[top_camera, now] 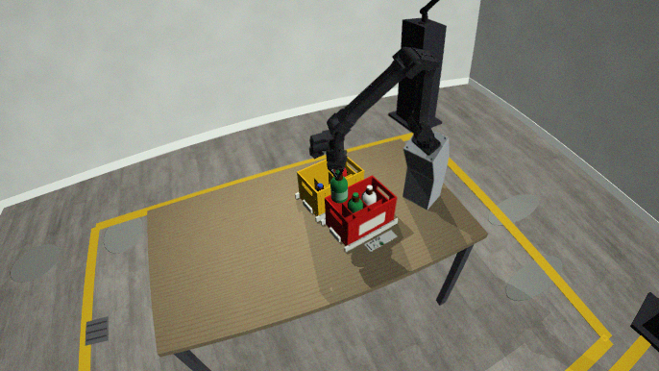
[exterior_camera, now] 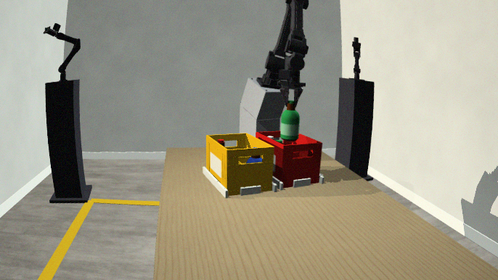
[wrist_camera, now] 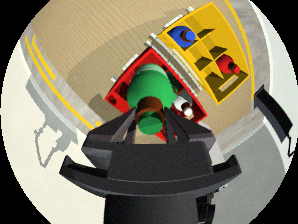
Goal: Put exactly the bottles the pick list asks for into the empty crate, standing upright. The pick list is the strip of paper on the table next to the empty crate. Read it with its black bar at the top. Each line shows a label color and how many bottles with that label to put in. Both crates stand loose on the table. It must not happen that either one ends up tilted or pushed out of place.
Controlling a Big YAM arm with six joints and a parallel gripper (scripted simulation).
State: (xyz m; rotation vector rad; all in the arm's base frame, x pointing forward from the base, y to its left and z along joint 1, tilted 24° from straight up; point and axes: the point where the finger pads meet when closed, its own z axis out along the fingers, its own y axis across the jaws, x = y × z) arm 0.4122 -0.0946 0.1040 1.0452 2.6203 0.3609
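A wooden table stands inside a yellow floor line. Two black pillars stand past its far corners, and a small grey vent lies beyond its near left corner.

We see the arm reaching down from its pedestal, wrist vertical, gripper clamped on the green bottle by its neck.
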